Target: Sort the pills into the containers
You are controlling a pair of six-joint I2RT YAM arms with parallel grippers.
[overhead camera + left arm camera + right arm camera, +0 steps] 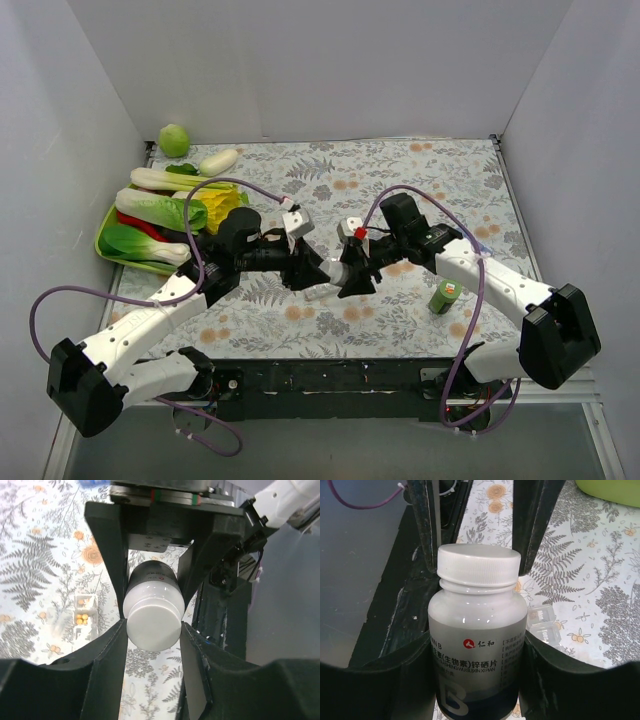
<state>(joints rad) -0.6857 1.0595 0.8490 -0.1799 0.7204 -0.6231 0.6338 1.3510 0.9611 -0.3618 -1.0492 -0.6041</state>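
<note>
A white pill bottle [477,630] with a white screw cap [476,562] is held in the air between my two grippers at the table's middle [336,271]. My right gripper [477,647] is shut on the bottle's body [355,275]. My left gripper [152,627] is shut on the cap [152,622], its fingers [427,525] flanking it. The clear pill-box strip [320,293] lies on the mat just below them. One compartment holds yellow pills [83,618]. Its lids read "Mon" and "Tues" [542,622].
A small green bottle [444,296] stands right of the grippers. A green tray [108,243] of toy vegetables sits at the left, with a green ball [174,139] and a white vegetable [218,162] behind it. White walls enclose the floral mat [420,180].
</note>
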